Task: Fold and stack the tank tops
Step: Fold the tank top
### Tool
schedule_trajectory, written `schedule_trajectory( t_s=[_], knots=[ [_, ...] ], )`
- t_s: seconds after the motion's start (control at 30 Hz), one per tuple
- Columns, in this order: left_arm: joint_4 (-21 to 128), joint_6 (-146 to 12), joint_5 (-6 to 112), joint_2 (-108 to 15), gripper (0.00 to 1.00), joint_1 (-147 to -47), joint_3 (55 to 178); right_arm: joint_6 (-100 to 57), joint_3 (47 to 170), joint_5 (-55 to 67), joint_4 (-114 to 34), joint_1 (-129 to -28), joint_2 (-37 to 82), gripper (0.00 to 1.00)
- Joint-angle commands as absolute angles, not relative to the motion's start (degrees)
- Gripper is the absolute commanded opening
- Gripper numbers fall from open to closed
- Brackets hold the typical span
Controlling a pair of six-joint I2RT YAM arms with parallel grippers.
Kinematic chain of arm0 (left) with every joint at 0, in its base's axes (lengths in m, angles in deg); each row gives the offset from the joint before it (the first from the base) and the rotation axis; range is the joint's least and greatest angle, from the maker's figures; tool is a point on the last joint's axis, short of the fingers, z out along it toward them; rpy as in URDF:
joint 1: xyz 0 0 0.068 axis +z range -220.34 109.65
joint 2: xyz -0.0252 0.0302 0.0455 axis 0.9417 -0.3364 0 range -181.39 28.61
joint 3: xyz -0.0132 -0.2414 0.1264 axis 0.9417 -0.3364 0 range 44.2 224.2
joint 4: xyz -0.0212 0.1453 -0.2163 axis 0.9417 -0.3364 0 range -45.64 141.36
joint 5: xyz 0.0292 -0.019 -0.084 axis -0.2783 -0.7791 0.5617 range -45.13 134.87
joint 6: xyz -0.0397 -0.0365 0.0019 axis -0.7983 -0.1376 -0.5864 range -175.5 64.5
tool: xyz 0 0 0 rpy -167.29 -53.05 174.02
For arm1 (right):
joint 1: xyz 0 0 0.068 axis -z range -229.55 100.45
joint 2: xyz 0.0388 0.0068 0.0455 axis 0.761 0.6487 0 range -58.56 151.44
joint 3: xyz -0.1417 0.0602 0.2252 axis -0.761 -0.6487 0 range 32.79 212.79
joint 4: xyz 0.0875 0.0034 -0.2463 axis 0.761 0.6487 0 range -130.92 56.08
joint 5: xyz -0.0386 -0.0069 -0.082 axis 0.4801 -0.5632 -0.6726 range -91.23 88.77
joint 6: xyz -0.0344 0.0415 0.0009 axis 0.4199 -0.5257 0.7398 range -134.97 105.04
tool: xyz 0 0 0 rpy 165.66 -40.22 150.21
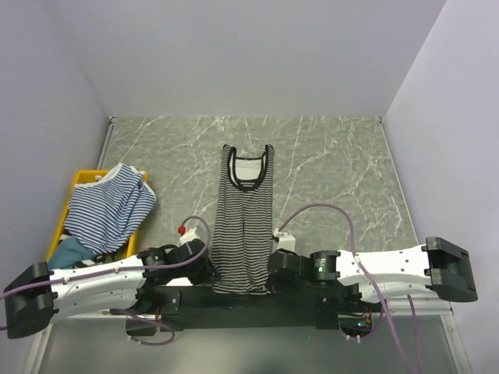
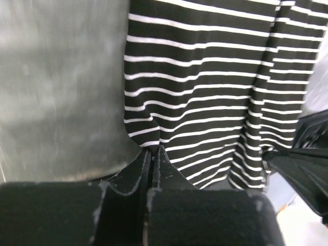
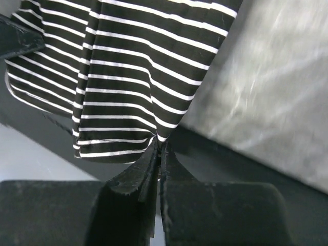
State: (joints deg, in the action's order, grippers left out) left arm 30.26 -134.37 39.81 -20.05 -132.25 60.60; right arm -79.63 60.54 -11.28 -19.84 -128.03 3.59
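Nearest, at 6 o'clock: left gripper (image 2: pixel 152 149) and right gripper (image 3: pixel 160 146), both with jaws pinched tight on the hem of the black-and-white tank top (image 1: pixel 243 226). The left has the 7 o'clock corner, the right the 5 o'clock corner. The top lies mid-table with its long axis 12-to-6, black-trimmed neckline toward 12 and hem toward 6 at the near edge. It is soft knit with thin horizontal stripes, long and narrow, lightly creased down the middle. The blue-and-white tank top (image 1: pixel 109 206) sits crumpled in the yellow bin (image 1: pixel 82 178) at 9 o'clock, with a teal cloth (image 1: pixel 69 251) under it. The table (image 1: pixel 327 164) is smooth, grey, marble-look. Count: two tank tops, one bin, two grippers.
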Motion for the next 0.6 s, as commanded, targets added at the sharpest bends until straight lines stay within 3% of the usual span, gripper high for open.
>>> schedule_trajectory(
  t_s=[0.0,0.23,0.3,0.33,0.47,0.57],
  knots=[
    [26.2,-141.0,38.9,-19.6,0.01,-135.6,62.0,-84.0,65.0,-16.0,-8.7,-131.1,3.4,0.06],
    [26.4,-139.3,38.3,-18.5,0.08,-135.6,62.4,-83.4,69.3,-18.4,-8.2,-131.0,6.2,0.32],
    [28.1,-138.5,40.2,-20.6,0.15,-135.6,61.9,-84.4,68.9,-17.0,-10.3,-132.0,8.6,0.48],
    [28.2,-138.5,40.6,-20.6,0.15,-135.6,61.9,-84.4,68.9,-17.0,-10.3,-132.3,8.6,0.48],
    [25.3,-138.6,40.4,-16.9,0.35,-135.6,61.0,-88.1,64.1,-15.8,-12.0,-133.0,5.8,0.52],
    [20.6,-138.6,39.7,-14.5,0.43,-135.7,61.7,-92.1,59.8,-14.5,-14.7,-133.3,2.3,0.53]
  ],
)
